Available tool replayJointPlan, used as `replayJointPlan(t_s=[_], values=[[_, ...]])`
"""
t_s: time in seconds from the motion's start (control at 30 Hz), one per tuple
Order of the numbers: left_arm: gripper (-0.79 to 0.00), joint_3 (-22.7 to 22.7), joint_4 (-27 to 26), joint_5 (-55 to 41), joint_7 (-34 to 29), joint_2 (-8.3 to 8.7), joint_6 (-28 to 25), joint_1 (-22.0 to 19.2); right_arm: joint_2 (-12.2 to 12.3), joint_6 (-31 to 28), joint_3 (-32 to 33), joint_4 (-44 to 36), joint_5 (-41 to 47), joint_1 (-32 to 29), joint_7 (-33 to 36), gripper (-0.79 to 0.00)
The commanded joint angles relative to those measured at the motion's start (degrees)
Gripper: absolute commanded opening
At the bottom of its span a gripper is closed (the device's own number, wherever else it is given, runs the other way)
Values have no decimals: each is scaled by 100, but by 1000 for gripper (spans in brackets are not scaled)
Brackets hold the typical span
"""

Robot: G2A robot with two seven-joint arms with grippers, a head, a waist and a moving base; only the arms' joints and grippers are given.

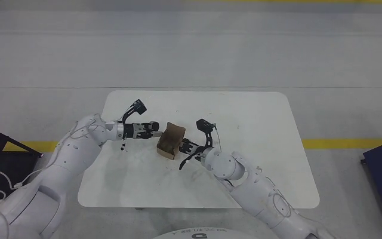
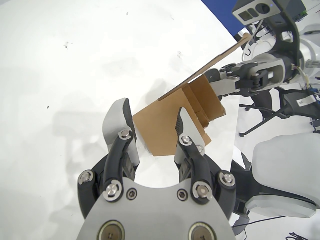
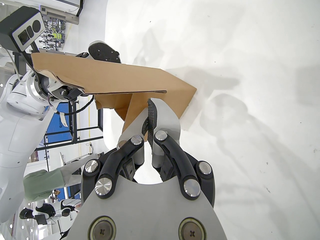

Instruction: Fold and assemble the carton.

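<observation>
A brown cardboard carton point(image 1: 170, 140), partly folded with flaps standing up, sits near the middle of the white table point(image 1: 256, 125). My left gripper point(image 1: 154, 127) is at the carton's left side. In the left wrist view it point(image 2: 153, 117) stands open, with a corner of the carton point(image 2: 160, 128) lying between its fingers point(image 2: 126, 116). My right gripper point(image 1: 185, 147) is on the carton's opposite side. The right wrist view has it point(image 3: 147, 108) shut on a flap of the carton point(image 3: 140, 81). One long flap point(image 2: 212, 62) tilts up above the box.
The white tabletop spreads wide to the right and back of the carton. Its front edge point(image 1: 197, 207) runs close behind my arms. A dark blue object point(image 1: 373, 161) stands on the floor off the table's right side.
</observation>
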Motion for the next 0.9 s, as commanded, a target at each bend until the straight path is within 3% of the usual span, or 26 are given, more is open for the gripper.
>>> replayJointPlan(t_s=[0.0, 0.23, 0.63, 0.73, 0.87], values=[[-385, 21, 70, 49, 33, -23, 0, -17, -12, 24, -27, 20, -9, 27, 9, -785], [-366, 91, 150, 52, 155, -98, 0, -40, -36, 11, -48, 39, -20, 45, 5, -785], [-376, 56, -66, -73, 409, 128, 0, 156, -62, 57, -40, 57, -46, 46, 18, -785], [-382, 78, -76, -61, 458, 161, 0, 168, -76, 174, -48, 80, -37, 68, 26, -505], [-360, 130, -41, 11, 533, 164, 0, 148, -98, 317, -89, 99, -82, 101, 13, -508]])
